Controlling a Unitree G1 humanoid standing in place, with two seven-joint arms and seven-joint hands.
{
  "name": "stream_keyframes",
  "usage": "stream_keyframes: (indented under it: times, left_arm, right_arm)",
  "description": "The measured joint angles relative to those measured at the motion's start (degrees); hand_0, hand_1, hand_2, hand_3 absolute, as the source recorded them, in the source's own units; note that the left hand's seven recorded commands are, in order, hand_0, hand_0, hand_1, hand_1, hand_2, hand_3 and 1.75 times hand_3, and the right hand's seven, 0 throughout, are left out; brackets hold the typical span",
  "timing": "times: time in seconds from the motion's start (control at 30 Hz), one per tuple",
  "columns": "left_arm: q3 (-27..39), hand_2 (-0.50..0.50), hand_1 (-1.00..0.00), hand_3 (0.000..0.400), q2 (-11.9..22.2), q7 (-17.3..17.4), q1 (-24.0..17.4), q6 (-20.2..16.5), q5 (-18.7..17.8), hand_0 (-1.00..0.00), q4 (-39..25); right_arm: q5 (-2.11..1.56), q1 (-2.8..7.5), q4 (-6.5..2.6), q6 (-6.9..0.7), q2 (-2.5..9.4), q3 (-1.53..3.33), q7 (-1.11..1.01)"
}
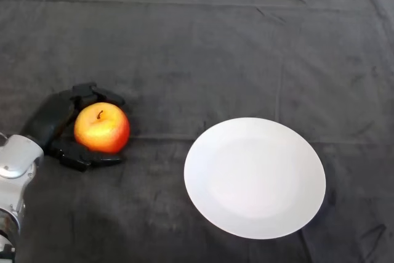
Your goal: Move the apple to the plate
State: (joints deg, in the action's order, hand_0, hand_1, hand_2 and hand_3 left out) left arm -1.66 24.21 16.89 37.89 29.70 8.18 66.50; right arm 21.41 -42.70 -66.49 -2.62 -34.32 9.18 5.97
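Note:
A red and yellow apple (101, 128) with a short stem sits at the left of the dark cloth. My left hand (52, 121) is black and lies to the apple's left, its fingers (92, 93) curled over the far side and its thumb (92, 159) under the near side, closed round the apple. The silver-grey arm comes in from the lower left. A white round plate (255, 177) lies to the right of the apple, about a hand's width away, with nothing on it.
A dark wrinkled cloth (197, 47) covers the whole table. Its far edge runs along the top of the view.

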Motion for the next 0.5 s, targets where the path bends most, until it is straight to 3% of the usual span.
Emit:
stream_keyframes:
  times: [0.33,0.5]
  left_arm:
    - [-0.2,0.00,-1.00,0.400,0.2,0.0,1.8,-3.2,0.5,-1.00,-0.8]
    - [-0.8,0.00,-1.00,0.400,0.0,0.0,1.6,-4.5,0.5,-1.00,-4.9]
  right_arm:
    - [0.00,0.00,0.00,-0.01,0.00,0.00,0.00]
    - [0.00,0.00,0.00,-0.01,0.00,0.00,0.00]
